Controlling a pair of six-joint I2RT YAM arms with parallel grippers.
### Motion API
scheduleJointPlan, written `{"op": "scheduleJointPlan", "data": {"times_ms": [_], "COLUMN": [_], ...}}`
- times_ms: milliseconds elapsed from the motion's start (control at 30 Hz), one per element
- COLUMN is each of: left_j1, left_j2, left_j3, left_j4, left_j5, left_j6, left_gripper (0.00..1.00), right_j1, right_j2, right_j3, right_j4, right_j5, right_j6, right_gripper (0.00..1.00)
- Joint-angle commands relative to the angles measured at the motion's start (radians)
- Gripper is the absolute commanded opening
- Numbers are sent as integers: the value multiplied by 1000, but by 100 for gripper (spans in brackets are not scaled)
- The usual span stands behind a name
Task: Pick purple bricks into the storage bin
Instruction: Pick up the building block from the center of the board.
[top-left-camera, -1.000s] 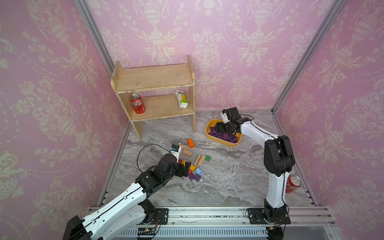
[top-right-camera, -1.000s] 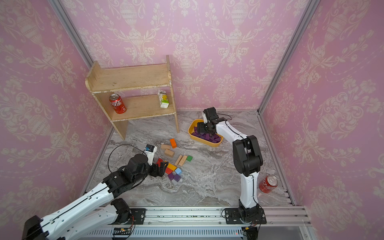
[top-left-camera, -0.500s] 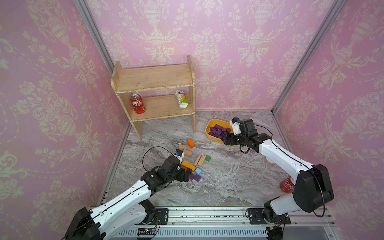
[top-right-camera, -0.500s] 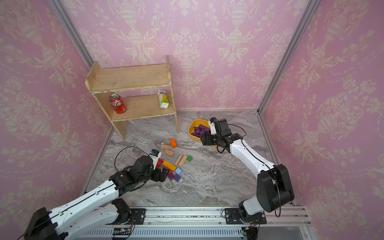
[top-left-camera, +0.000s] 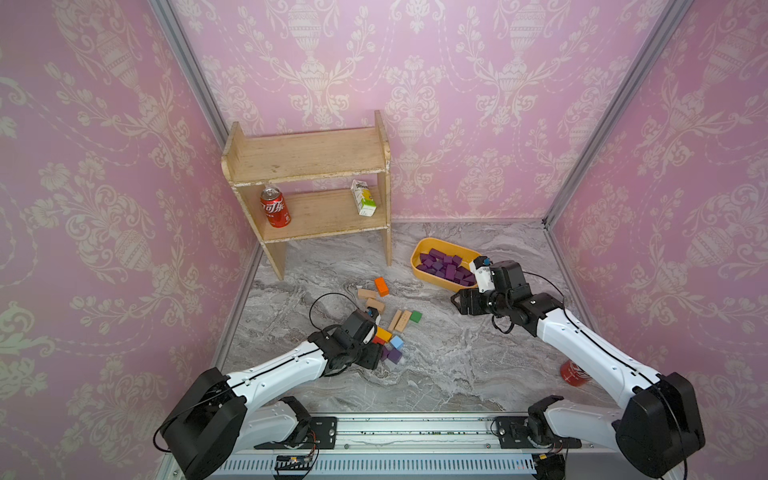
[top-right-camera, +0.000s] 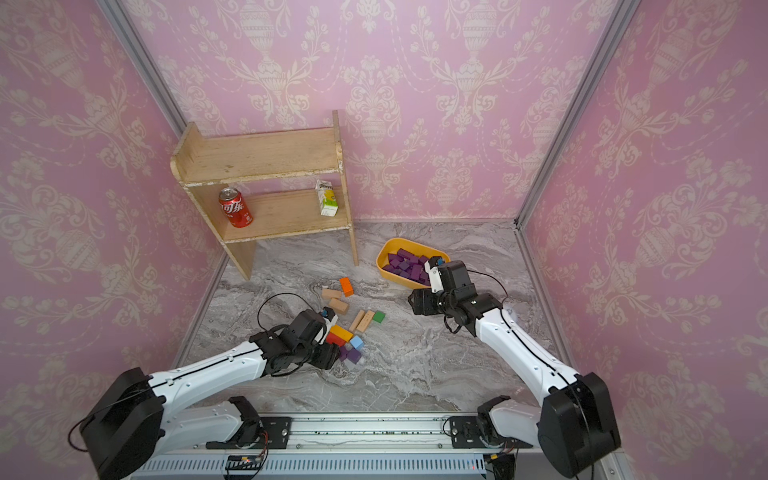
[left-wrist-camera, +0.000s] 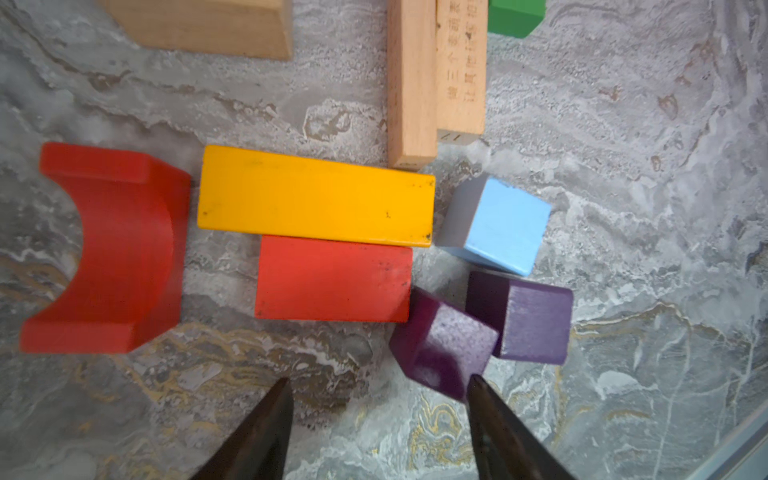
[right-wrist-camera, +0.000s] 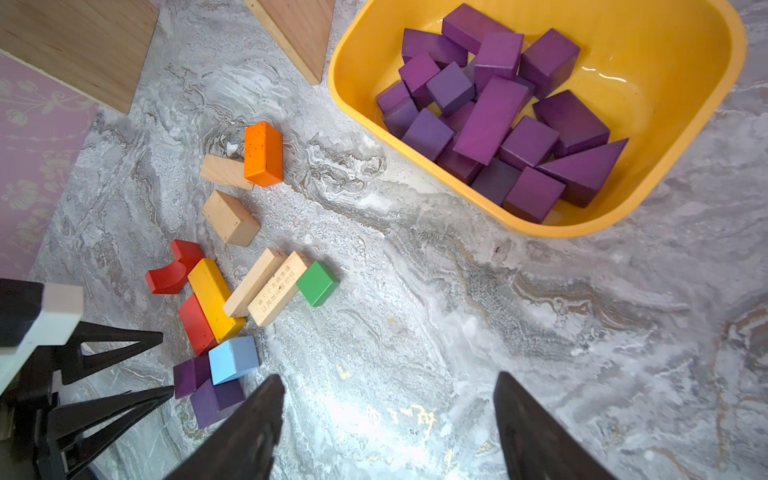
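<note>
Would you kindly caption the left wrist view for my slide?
Left gripper, open, poised at two purple bricks beside a blue cube.

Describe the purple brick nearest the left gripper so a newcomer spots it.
From the wooden shelf, come forward to the loose coloured blocks. At their near edge sit two purple bricks. It is the purple brick against the corner of the red bar, turned corner-on towards the left gripper; its twin sits beside the light blue cube.
</note>
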Motion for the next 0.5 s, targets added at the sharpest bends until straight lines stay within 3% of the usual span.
{"op": "scheduleJointPlan", "data": {"times_ms": [0, 467], "left_j1": [-14, -23], "left_j2": [7, 2], "left_j3": [36, 26], "left_j4": [11, -14], "left_j5": [19, -12], "left_j6": [34, 42], "left_gripper": [67, 66], "right_j1": [1, 1], "right_j2": [-17, -115], "right_j3": [-35, -118], "right_j4": [-9, -4], "right_j5": [35, 69], "right_j6": [-11, -29], "right_gripper": [81, 81]}}
